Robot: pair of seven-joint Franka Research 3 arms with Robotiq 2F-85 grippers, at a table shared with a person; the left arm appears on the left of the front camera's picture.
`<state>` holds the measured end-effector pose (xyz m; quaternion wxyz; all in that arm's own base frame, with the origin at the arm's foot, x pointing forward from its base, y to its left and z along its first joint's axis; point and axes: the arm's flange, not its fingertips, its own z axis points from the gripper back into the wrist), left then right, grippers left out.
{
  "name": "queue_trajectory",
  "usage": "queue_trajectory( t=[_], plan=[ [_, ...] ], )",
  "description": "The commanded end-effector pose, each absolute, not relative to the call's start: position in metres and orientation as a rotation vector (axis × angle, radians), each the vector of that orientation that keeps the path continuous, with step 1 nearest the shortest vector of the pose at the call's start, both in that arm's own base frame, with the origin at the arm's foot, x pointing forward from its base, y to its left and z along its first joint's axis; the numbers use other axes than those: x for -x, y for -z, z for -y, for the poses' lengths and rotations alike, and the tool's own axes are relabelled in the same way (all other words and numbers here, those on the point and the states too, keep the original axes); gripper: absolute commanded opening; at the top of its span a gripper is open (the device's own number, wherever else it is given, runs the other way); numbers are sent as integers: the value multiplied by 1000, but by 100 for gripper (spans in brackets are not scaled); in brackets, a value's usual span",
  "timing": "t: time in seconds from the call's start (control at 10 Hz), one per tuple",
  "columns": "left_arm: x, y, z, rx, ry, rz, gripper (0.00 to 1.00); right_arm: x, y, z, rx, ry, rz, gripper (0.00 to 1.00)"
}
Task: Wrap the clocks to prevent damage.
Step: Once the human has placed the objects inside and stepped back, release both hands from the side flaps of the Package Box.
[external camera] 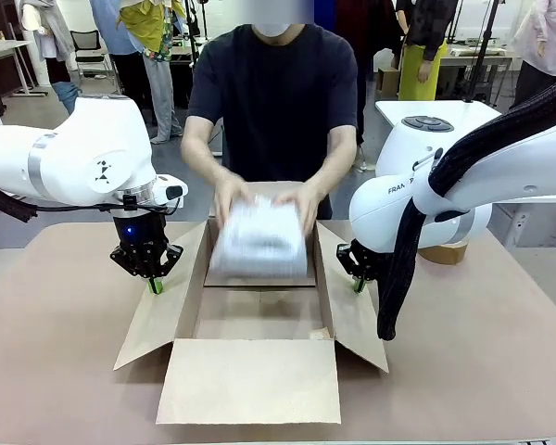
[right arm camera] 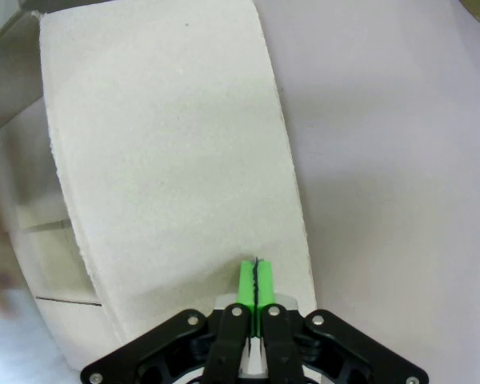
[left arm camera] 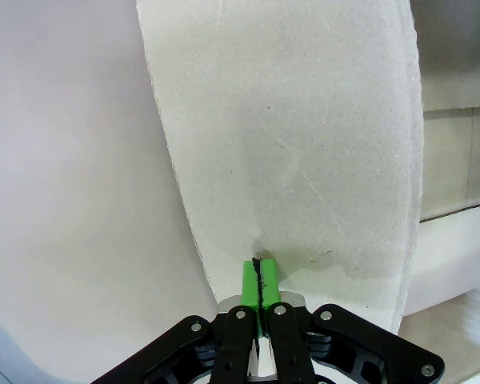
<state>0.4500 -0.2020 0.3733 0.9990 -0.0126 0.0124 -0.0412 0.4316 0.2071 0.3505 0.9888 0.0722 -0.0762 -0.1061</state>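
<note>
Okay, I'm looking across a plain brownish table (external camera: pixel 56 371) into a busy workshop with other tables and people standing at the back. One cardboard box (external camera: pixel 259 315) sits open at the centre, and I count four flaps spread out: left flap (external camera: pixel 162 306), right flap, front flap and back flap. There is one white wrapped bundle (external camera: pixel 258 243) above the far end of the box, with whatever is inside it hidden. The person across from me grips it with two hands, one hand (external camera: pixel 230 199) and the other hand (external camera: pixel 303 202). The left gripper (external camera: pixel 154 286) has its pads pressed together, tip down on the left flap. The right gripper (external camera: pixel 358 284) has its pads together too, on the right flap. One tan roll (external camera: pixel 445 252) sits behind my right arm, which partly blocks it.
</note>
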Motion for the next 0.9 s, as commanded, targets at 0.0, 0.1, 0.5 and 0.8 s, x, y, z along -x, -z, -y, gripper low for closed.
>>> queue_trajectory(
  t=[0.0, 0.1, 0.5, 0.8],
  plan=[
    [-449, -372, 201, 17, 86, -32, 0, -430, -349, -208, -139, 218, 147, 1],
    [-449, -372, 201, 17, 86, -32, 0, -430, -349, -208, -139, 218, 147, 1],
    [-449, -372, 201, 17, 86, -32, 0, -430, -349, -208, -139, 218, 147, 1],
    [-449, -372, 201, 17, 86, -32, 0, -430, -349, -208, -139, 218, 147, 1]
  ],
)
